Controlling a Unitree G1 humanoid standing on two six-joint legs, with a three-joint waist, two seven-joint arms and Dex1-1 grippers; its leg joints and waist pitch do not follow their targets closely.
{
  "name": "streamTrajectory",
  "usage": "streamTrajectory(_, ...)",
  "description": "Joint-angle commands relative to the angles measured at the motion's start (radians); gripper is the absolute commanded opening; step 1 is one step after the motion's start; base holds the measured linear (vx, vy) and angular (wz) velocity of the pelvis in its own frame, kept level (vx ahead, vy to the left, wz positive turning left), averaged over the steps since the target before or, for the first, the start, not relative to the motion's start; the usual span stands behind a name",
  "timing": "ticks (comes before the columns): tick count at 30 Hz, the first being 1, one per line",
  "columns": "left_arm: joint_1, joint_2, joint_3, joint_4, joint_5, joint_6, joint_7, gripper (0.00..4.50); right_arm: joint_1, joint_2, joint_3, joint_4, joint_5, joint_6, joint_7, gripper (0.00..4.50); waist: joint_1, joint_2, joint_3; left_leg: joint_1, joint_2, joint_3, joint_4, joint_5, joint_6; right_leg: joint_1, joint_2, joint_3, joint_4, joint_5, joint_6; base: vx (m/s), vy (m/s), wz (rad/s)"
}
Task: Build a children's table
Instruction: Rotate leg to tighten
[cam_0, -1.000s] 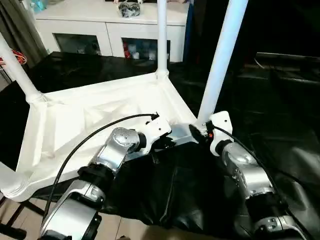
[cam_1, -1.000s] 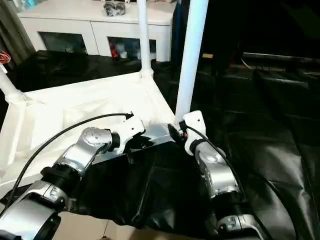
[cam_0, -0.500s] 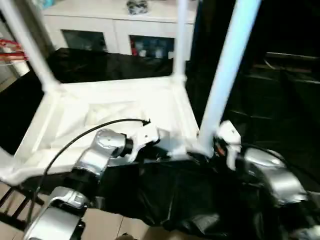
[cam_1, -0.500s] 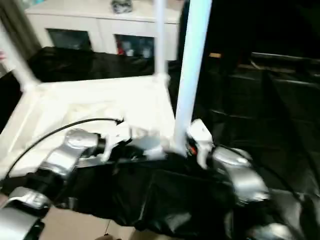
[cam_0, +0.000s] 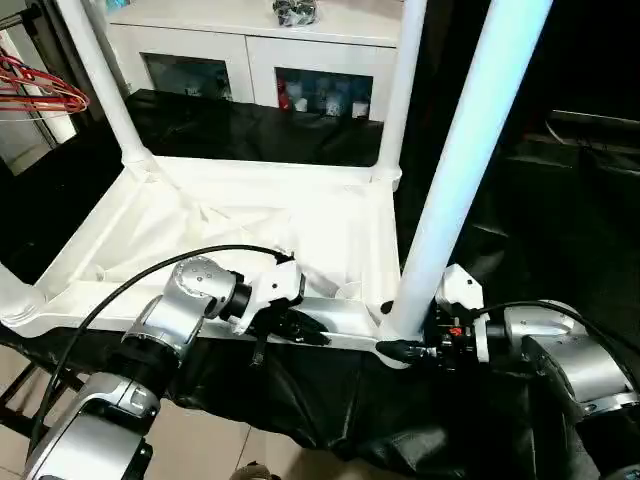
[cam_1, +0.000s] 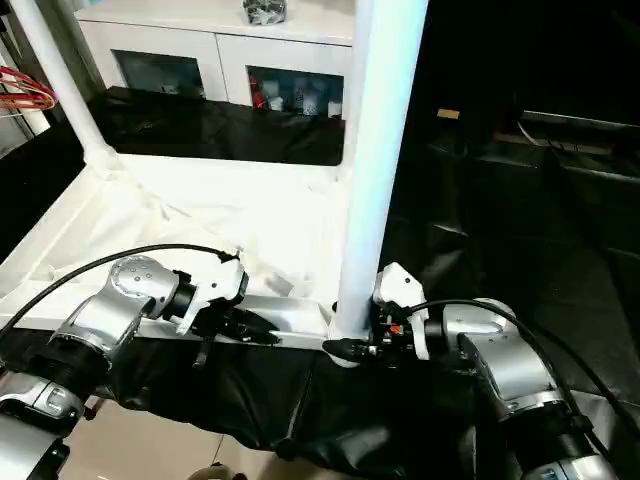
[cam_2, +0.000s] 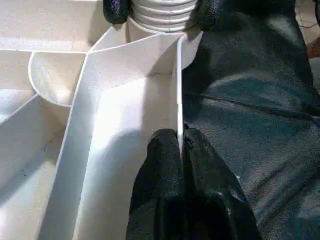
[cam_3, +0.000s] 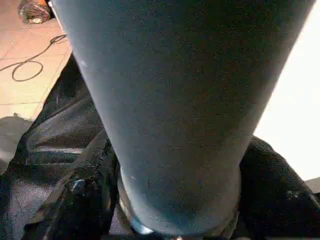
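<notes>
Table top (cam_0: 250, 215) lies upside down, ribbed underside up, on the black-covered surface (cam_0: 560, 200). Its near edge reaches the surface's front, and the black sheet hangs down below it.

3 legs are partly visible standing upright in corner sockets: far-left leg (cam_0: 100, 75), far-right leg (cam_0: 398, 90), near-right leg (cam_0: 465, 165). A 4th white socket (cam_0: 18, 300) shows at the near-left corner, cut off by the frame edge.

Left hand (cam_2: 181, 145) is pressed together on the top's near rim wall (cam_2: 178, 100), 1 black finger (cam_2: 160, 165) on each side of the thin wall, partway along the edge toward the near-right corner.

Right hand (cam_1: 350, 349) sits at the base of the near-right leg, with a black fingertip (cam_0: 395, 350) on either side of the ribbed collar (cam_2: 162, 12) where the leg meets its socket. Fingers are spread to about the leg's width; I cannot tell whether they actually clamp it or only bracket it.

White cabinet (cam_0: 250, 50) with glass doors stands behind the surface. Red hangers (cam_0: 35, 90) sit at the left edge.
</notes>
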Motion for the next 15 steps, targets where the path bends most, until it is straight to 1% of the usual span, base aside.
streamTrajectory(1, -0.020, -0.026, -0.015, -0.010, -0.020, -0.019, 0.000, 0.00, 0.006, 0.010, 0.032, -0.041, 0.007, 0.009, 0.021, 2.81, 0.001, -0.018, -0.060, 0.004, 0.021, 0.001, -0.064, -0.186, 0.067, 0.052, -0.047, 0.031, -0.065, -0.134, -0.236, 0.000, 0.000, 0.00)
streamTrajectory(3, -0.026, -0.036, -0.007, 0.000, -0.015, -0.021, 0.030, 0.00, 0.011, 0.019, 0.029, -0.040, 0.005, 0.009, 0.008, 2.79, 0.001, -0.017, -0.060, 0.004, 0.021, 0.001, -0.064, -0.184, 0.065, 0.052, -0.047, 0.031, -0.065, -0.136, -0.233, 0.000, 0.000, 0.00)
streamTrajectory(4, -0.033, -0.046, -0.004, 0.020, 0.006, -0.040, 0.086, 0.00, 0.016, 0.037, 0.019, -0.033, 0.004, 0.006, -0.029, 2.76, 0.002, -0.018, -0.060, 0.005, 0.021, 0.001, -0.064, -0.188, 0.065, 0.050, -0.046, 0.031, -0.068, -0.143, -0.230, 0.000, 0.000, 0.00)
streamTrajectory(5, -0.038, -0.053, 0.000, 0.030, 0.017, -0.037, 0.118, 0.00, 0.017, 0.052, 0.010, -0.029, 0.004, 0.008, -0.056, 2.75, 0.003, -0.018, -0.059, 0.006, 0.022, 0.001, -0.065, -0.194, 0.062, 0.049, -0.047, 0.031, -0.069, -0.152, -0.229, 0.000, 0.000, 0.00)
streamTrajectory(6, -0.038, -0.053, 0.000, 0.030, 0.017, -0.037, 0.118, 0.00, 0.017, 0.052, 0.010, -0.029, 0.004, 0.008, -0.056, 2.75, 0.003, -0.019, -0.058, 0.006, 0.021, 0.001, -0.065, -0.199, 0.059, 0.049, -0.047, 0.032, -0.069, -0.161, -0.226, 0.000, 0.000, 0.00)
streamTrajectory(7, -0.049, -0.075, 0.014, 0.050, 0.031, -0.024, 0.195, 0.00, 0.015, 0.093, -0.010, -0.011, -0.005, 0.018, -0.136, 2.74, 0.000, -0.022, -0.056, 0.005, 0.019, 0.001, -0.068, -0.210, 0.047, 0.048, -0.048, 0.032, -0.073, -0.203, -0.214, 0.000, 0.000, 0.00)
streamTrajectory(9, -0.053, -0.084, 0.020, 0.057, 0.034, -0.021, 0.222, 0.00, 0.014, 0.109, -0.016, -0.002, -0.012, 0.019, -0.169, 2.74, 0.000, -0.020, -0.056, 0.007, 0.018, -0.001, -0.070, -0.225, 0.036, 0.047, -0.050, 0.031, -0.078, -0.246, -0.202, 0.000, 0.000, 0.00)
streamTrajectory(10, -0.056, -0.101, 0.028, 0.056, 0.033, -0.005, 0.251, 0.00, 0.007, 0.138, -0.024, 0.024, -0.035, 0.015, -0.239, 2.73, -0.002, -0.024, -0.056, 0.006, 0.018, -0.002, -0.072, -0.224, 0.027, 0.049, -0.050, 0.032, -0.079, -0.264, -0.189, 0.000, 0.000, 0.00)
streamTrajectory(11, -0.057, -0.121, 0.032, 0.053, 0.033, 0.008, 0.281, 0.00, -0.004, 0.176, -0.036, 0.058, -0.064, 0.016, -0.331, 2.73, -0.006, -0.021, -0.054, 0.006, 0.018, -0.003, -0.074, -0.226, 0.019, 0.045, -0.050, 0.032, -0.080, -0.271, -0.185, 0.000, 0.000, 0.00)
streamTrajectory(12, -0.058, -0.138, 0.033, 0.049, 0.035, 0.021, 0.305, 0.00, -0.014, 0.209, -0.044, 0.090, -0.085, 0.014, -0.407, 2.72, -0.011, -0.023, -0.054, 0.004, 0.017, -0.003, -0.075, -0.228, 0.012, 0.046, -0.051, 0.031, -0.080, -0.282, -0.182, 0.000, 0.000, 0.00)
streamTrajectory(13, -0.061, -0.160, 0.032, 0.048, 0.044, 0.031, 0.344, 0.00, -0.029, 0.252, -0.054, 0.132, -0.109, 0.007, -0.500, 2.72, -0.020, -0.023, -0.053, 0.001, 0.014, -0.007, -0.080, -0.247, -0.002, 0.049, -0.051, 0.027, -0.086, -0.340, -0.157, 0.000, 0.000, 0.00)
streamTrajectory(14, -0.064, -0.175, 0.032, 0.049, 0.050, 0.038, 0.370, 0.00, -0.040, 0.282, -0.060, 0.159, -0.122, 0.004, -0.560, 2.72, -0.021, -0.021, -0.053, 0.004, 0.014, -0.007, -0.080, -0.251, -0.005, 0.046, -0.052, 0.028, -0.087, -0.348, -0.153, 0.000, 0.000, 0.00)
streamTrajectory(15, -0.065, -0.188, 0.030, 0.050, 0.056, 0.041, 0.392, 0.00, -0.049, 0.311, -0.065, 0.180, -0.130, 0.009, -0.613, 2.72, -0.027, -0.022, -0.054, 0.009, 0.014, -0.005, -0.079, -0.257, -0.006, 0.041, -0.051, 0.031, -0.090, -0.345, -0.155, 0.000, 0.000, 0.00)
